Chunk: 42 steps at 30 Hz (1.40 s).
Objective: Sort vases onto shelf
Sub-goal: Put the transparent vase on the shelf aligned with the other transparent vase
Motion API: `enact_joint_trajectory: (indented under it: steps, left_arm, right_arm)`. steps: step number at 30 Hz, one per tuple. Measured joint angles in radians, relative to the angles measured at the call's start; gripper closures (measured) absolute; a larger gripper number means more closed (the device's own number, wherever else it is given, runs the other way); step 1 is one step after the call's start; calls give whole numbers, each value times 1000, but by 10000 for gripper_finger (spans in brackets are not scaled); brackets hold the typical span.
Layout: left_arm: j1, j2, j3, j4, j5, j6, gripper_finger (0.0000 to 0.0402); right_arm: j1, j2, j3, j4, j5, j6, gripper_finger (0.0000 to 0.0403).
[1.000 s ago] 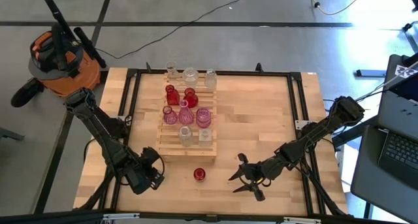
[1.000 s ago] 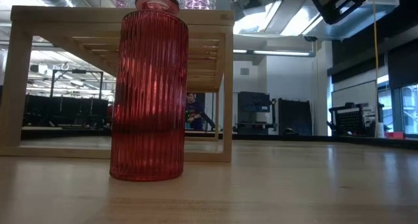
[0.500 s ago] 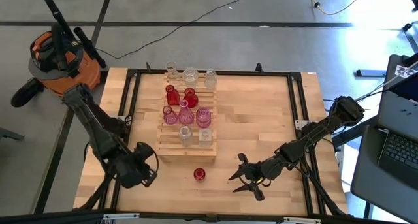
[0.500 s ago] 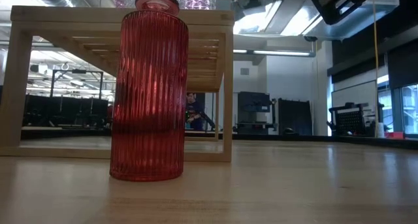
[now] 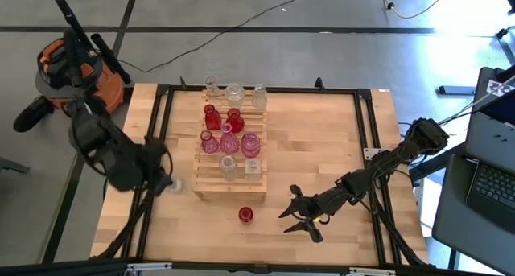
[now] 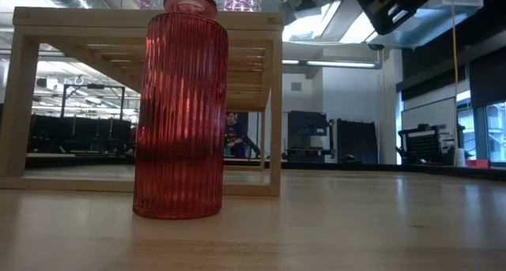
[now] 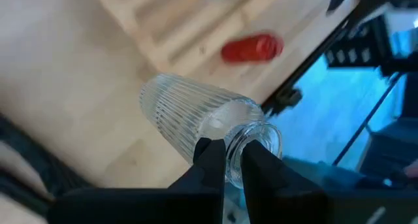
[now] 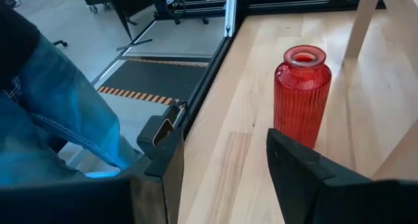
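Note:
The pale wooden shelf [image 5: 231,159] stands at the table's middle and carries several clear, red and pink vases [image 5: 229,119]. A red ribbed vase [image 5: 245,216] stands upright on the table in front of the shelf; it also shows in the low view [image 6: 180,113] and the right wrist view [image 8: 300,96]. My left gripper [image 5: 163,182], left of the shelf, is shut on a clear ribbed vase [image 7: 189,113]. My right gripper [image 5: 296,216] is open and empty, to the right of the red vase. My left gripper pinches the clear vase's rim, between its two fingers [image 7: 210,160]. One finger is inside the neck, the other outside. The ribbed body sticks out beyond the fingers, tilted, and looks clear of the table.
The shelf's near edge [image 6: 142,20] stands just behind the red vase. Black frame rails [image 5: 364,131] run along the table's sides. A person's leg in jeans [image 8: 52,113] stands off the table's near side. An orange vacuum [image 5: 72,67] sits beyond the far left corner.
My left gripper has gone from near the table's front edge toward the far and left edges and up, carrying the clear vase. My right gripper has barely moved, staying open.

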<state>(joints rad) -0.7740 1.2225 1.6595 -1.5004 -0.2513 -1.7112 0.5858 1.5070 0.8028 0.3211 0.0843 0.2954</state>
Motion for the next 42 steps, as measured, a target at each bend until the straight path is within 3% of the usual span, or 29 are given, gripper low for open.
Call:
enact_joint_trajectory:
  steps: [4, 13, 19, 36, 42]
  left_arm:
    - [105, -30, 7, 12, -5, 128, 380]
    - [386, -25, 7, 62, 144, 457, 380]
    - [515, -25, -21, 64, 268, 599, 380]
    - [686, -26, -162, 199, 492, 808, 380]
    - [711, -26, -163, 200, 495, 832, 339]
  right_arm:
    - [0, 0, 0, 0, -8, -4, 236]
    - [-6, 0, 0, -2, -17, 11, 236]
    - [-6, 0, 0, -2, -2, 19, 236]
    - [-6, -1, 0, -1, 20, 67, 236]
    - [-6, -1, 0, -1, 20, 67, 236]
